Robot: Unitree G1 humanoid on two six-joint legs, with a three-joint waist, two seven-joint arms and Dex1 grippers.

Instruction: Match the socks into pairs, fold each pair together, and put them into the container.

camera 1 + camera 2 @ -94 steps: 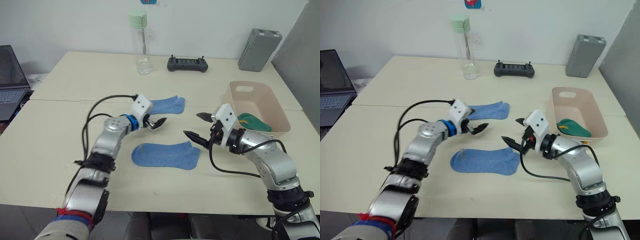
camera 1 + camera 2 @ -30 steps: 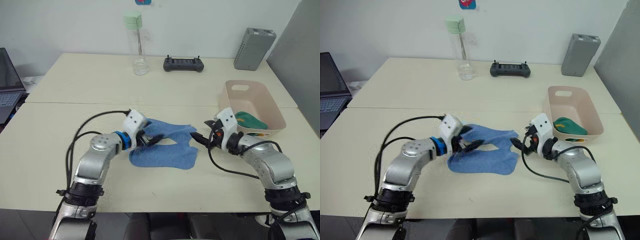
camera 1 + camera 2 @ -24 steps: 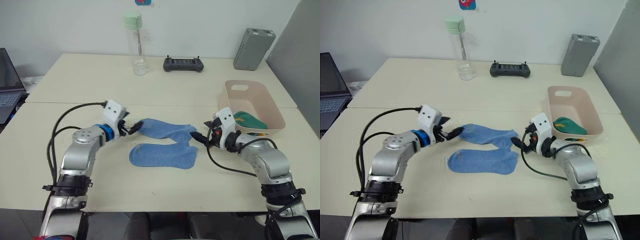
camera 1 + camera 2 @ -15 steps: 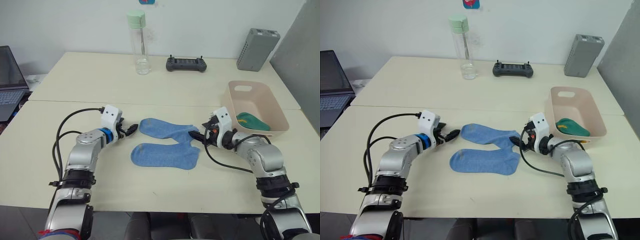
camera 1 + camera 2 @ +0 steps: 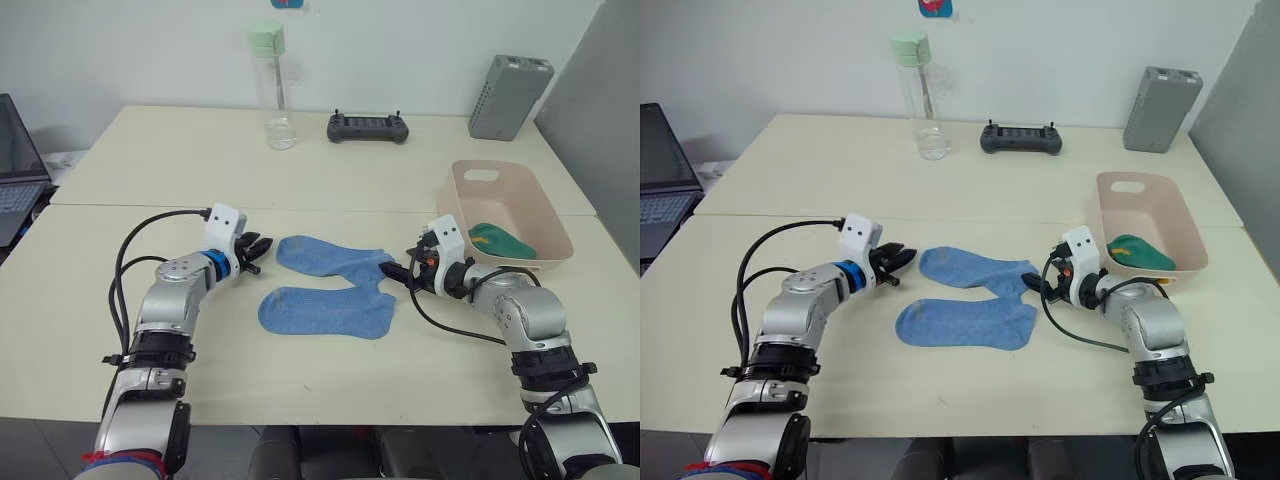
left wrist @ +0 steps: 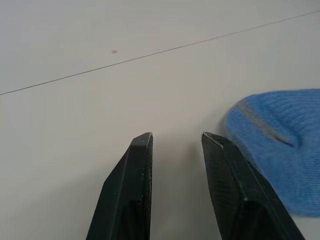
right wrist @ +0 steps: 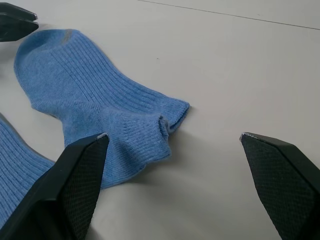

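Observation:
Two light blue socks lie flat mid-table, the far sock [image 5: 330, 260] overlapping the near sock [image 5: 325, 312] at the cuff end. My left gripper [image 5: 258, 250] rests just left of the far sock's toe [image 6: 272, 150]; its fingers [image 6: 142, 150] stand a narrow gap apart with nothing between them. My right gripper [image 5: 395, 270] is wide open at that sock's cuff [image 7: 167, 120], which lies between its fingers [image 7: 80, 165] untouched. The pink container [image 5: 462, 205] sits to the right with a dark green sock with yellow trim [image 5: 500, 240] inside.
A clear bottle with a green cap [image 5: 270, 85], a black controller [image 5: 367, 127] and a grey upright box [image 5: 508, 96] stand along the table's back. A laptop [image 5: 12, 170] sits at the left edge. A seam [image 5: 330, 208] crosses the tabletop behind the socks.
My left gripper drew the far sock's toe out to the left, let go and now sits beside it with its fingers closer together. The right gripper stayed open at the cuff.

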